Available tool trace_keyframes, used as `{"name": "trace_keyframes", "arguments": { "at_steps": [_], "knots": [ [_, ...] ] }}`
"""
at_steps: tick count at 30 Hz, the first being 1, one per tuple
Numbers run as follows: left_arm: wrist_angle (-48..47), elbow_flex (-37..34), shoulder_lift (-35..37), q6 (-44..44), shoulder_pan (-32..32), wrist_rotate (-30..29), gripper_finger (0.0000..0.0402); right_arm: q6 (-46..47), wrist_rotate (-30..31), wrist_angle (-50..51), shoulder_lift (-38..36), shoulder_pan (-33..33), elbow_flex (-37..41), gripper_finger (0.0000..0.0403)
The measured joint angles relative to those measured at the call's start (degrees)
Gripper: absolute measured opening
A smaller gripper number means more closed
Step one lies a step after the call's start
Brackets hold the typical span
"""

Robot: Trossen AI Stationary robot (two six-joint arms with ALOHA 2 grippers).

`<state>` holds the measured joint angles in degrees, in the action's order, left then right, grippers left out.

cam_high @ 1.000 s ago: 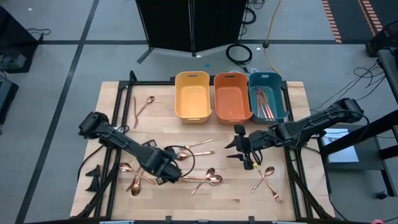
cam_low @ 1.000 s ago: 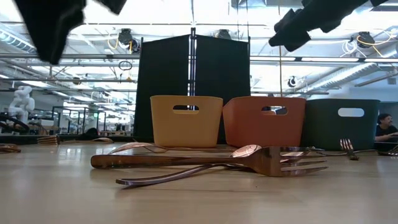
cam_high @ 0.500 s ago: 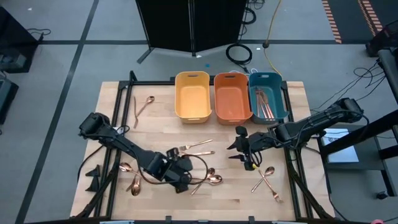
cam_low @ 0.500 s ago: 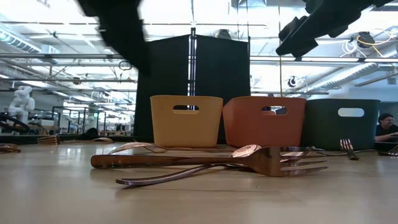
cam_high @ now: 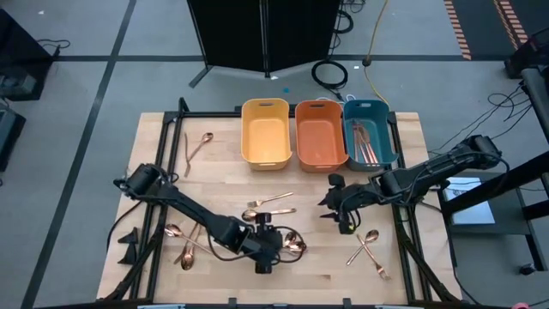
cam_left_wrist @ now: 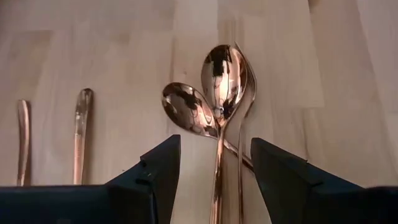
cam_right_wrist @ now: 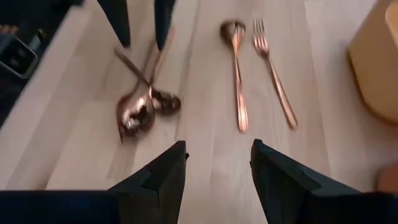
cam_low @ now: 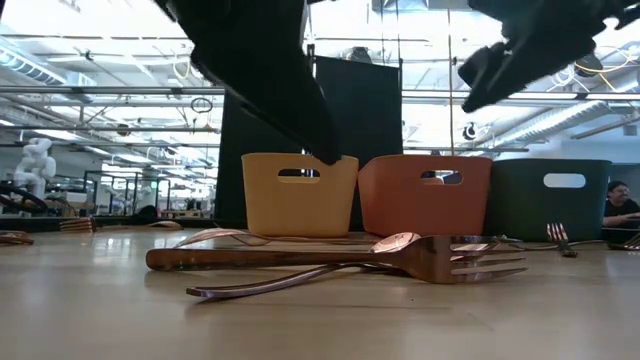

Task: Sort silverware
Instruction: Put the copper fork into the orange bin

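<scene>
The silverware is copper-coloured. Two spoons [cam_left_wrist: 214, 99] lie with their bowls side by side near the table's front middle. My left gripper [cam_left_wrist: 214, 180] hovers open over their handles, one finger on either side, touching nothing. It also shows from above [cam_high: 273, 247]. A spoon and fork [cam_high: 270, 204] lie flat farther back, and a crossed spoon and fork at the near right. More pieces lie at the near left [cam_high: 182, 245] and far left [cam_high: 196, 146]. My right gripper [cam_high: 331, 206] hangs open above the table at centre right.
Three bins stand in a row at the far edge: yellow [cam_high: 265, 131], orange [cam_high: 319, 131] and teal [cam_high: 369, 131], the teal one with several pieces inside. In the low view a fork and a spoon [cam_low: 340, 260] lie close to the camera.
My left gripper has travelled toward the table's right and near edge and sunk, tipping its fingers downward and rolling, until it stands over the two spoons. Its opening looks unchanged. The silverware has not moved.
</scene>
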<state>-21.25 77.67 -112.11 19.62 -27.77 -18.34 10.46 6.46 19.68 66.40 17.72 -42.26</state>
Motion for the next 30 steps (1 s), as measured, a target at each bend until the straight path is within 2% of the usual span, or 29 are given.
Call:
{"name": "trace_keyframes", "arguments": {
  "at_steps": [10,25,30],
  "knots": [
    [1.54,0.00,-4.30,-2.24,-0.02,7.48,0.0191,3.87,5.66,5.42,-0.05,-0.02,0.00,0.0169],
    [1.26,0.00,-4.71,-3.91,0.17,7.61,0.0191,3.45,5.79,4.81,-0.06,-0.02,0.00,0.0169],
    [1.28,-0.24,-5.51,-3.58,0.15,9.43,0.0185,3.43,5.79,4.79,-0.06,-0.02,-0.01,0.0169]
  ]
}}
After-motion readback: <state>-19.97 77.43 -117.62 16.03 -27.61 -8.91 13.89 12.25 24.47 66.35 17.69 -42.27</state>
